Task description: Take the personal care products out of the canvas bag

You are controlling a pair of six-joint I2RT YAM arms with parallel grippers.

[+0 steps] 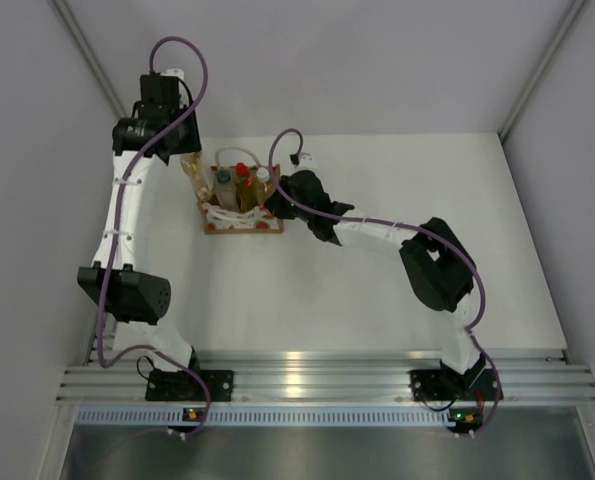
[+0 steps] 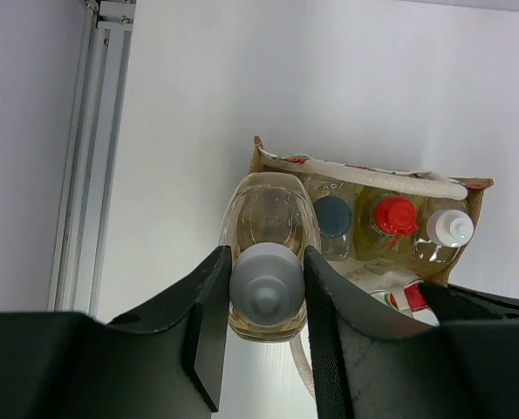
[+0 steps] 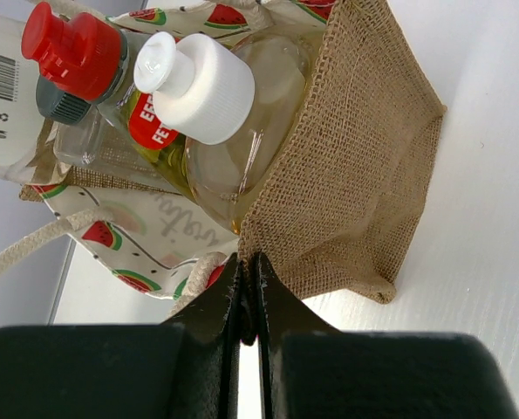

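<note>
Left gripper (image 2: pixel 266 292) clasps amber bottle (image 2: pixel 268 214) beside canvas bag (image 2: pixel 329 168) holding three bottles (image 2: pixel 394 218).

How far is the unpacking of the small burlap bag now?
Done: no bottle is set on the table yet. In hand: the left gripper is shut on a clear amber-liquid bottle with a pale cap, beside the tan burlap bag, whose rim the right gripper pinches. Left: the dark-capped bottle, red-capped bottle and white-capped bottle stand inside.
</note>
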